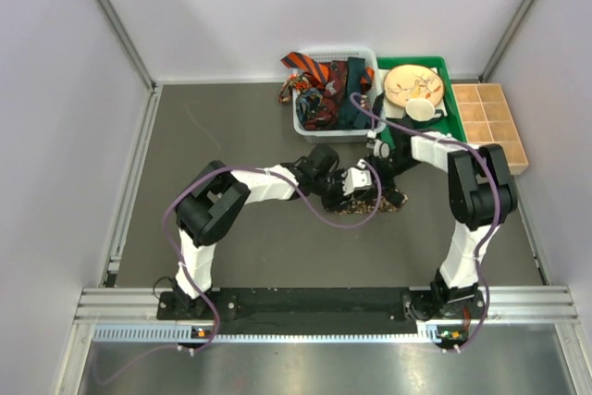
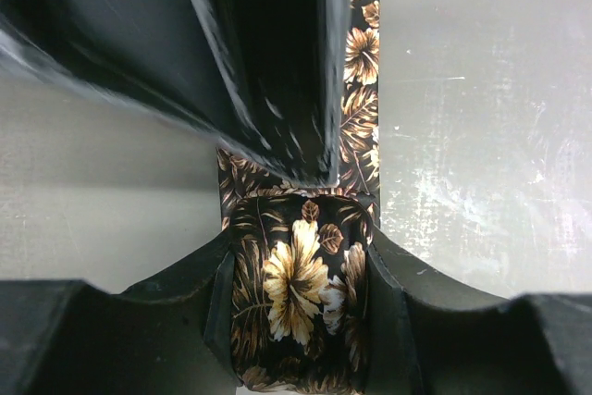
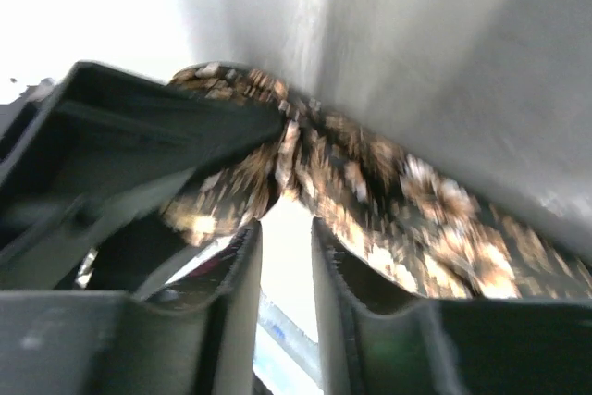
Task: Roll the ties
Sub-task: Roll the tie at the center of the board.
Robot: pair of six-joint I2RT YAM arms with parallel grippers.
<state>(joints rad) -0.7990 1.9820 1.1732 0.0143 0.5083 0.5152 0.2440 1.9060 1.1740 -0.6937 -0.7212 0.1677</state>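
Observation:
A black tie with a tan flower print (image 1: 368, 205) lies on the dark table just in front of both grippers. In the left wrist view its end is rolled into a fat bundle (image 2: 296, 302), and my left gripper (image 2: 298, 249) is shut on that roll from both sides. The flat rest of the tie (image 2: 361, 90) runs away beyond it. My right gripper (image 3: 285, 227) stands slightly open with nothing between its fingers, its tips just under the blurred tie (image 3: 416, 201). More ties (image 1: 319, 80), striped orange-black, dark red and teal, are heaped in the basket.
The white mesh basket (image 1: 310, 131) stands behind the grippers. Right of it is a green tray (image 1: 455, 110) holding a wooden bowl (image 1: 413, 83) and a white cup (image 1: 424, 110). A wooden compartment box (image 1: 490, 122) sits at the far right.

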